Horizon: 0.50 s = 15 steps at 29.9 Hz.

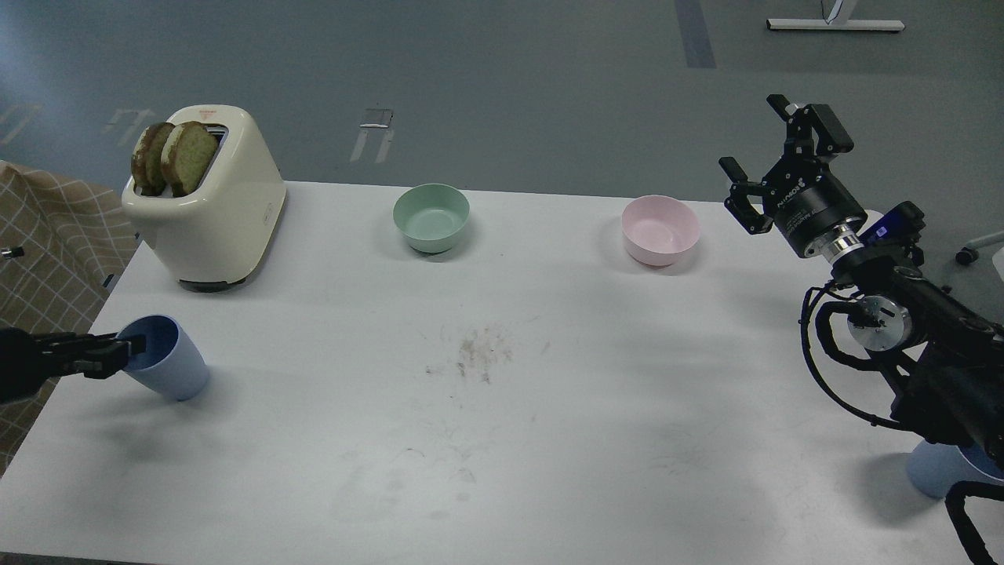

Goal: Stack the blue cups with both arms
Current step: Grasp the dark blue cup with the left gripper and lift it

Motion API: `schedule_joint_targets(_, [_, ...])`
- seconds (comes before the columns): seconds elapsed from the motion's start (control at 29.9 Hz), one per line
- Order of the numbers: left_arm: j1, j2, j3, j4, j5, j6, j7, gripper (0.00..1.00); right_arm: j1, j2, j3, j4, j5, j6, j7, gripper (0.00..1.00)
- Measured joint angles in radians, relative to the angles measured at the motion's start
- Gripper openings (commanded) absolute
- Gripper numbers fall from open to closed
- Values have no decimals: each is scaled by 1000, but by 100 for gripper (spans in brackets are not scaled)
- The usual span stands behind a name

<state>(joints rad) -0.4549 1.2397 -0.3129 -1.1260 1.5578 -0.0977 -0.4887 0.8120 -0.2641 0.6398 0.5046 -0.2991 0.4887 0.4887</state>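
Observation:
One blue cup point(169, 362) is held tilted just above the white table point(502, 439) at the far left, its mouth facing up and left. My left gripper point(128, 351) comes in from the left edge and is closed on the cup's near rim, one finger inside and one outside. The second blue cup point(937, 471) is at the front right corner, mostly hidden under my right arm. My right gripper point(757, 149) is raised above the table's back right corner, open and empty, well away from both cups.
A cream toaster point(212, 212) with two bread slices stands at the back left. A mint-green bowl point(431, 217) and a pink bowl point(660, 229) sit along the back. A checked cloth point(47, 235) lies off the table's left edge.

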Motion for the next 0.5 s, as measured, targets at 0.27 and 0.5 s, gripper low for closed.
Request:
schedule_joint_targets(0.27, [-2,19,-1,-18,4,29,0,0,-1,1,0,5,0,0,0,100])
schedule_joint_targets(0.5, [-83,80,-14,-144,39,47,0,0,49,-22,2,26,0,0,0,100])
